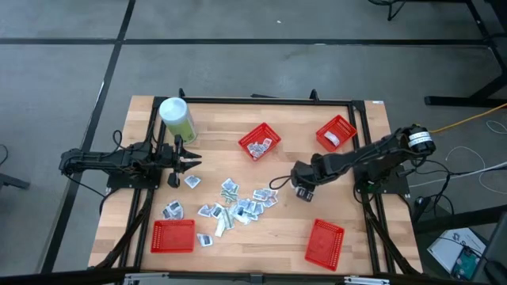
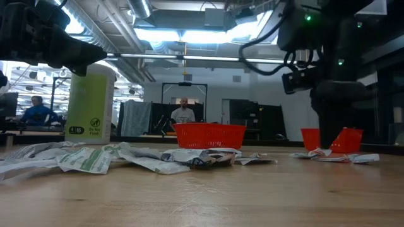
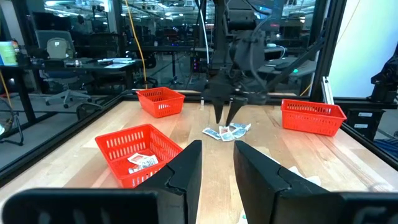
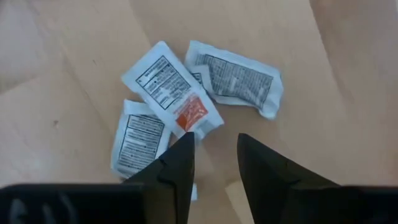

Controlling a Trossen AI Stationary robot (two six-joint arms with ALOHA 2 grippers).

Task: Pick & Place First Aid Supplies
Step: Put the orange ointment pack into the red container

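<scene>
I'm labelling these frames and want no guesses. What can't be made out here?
- Packet print: too blurred, right wrist view.
- Far-right basket contents: too small, high view.
- Packet lower edge: hidden behind right gripper.
- Canister top: hidden by arm, low view.

Table centre: scattered packets (image 1: 238, 203) spread in loose band, flat, no barrier to pass overhead.
Far side: green canister (image 1: 177, 119) tall, upright, just beside left gripper (image 1: 192, 161); blocks sweep toward far left corner.
Centre basket (image 1: 259, 141) on far side of packets; far right basket (image 1: 336, 131) near right arm.
Near left basket (image 1: 173, 235) and near right basket (image 1: 325, 241): bare wood gap between.
Right gripper (image 1: 304, 192) low over three packets (image 4: 186, 106), fingers parted, bare wood around.
</scene>
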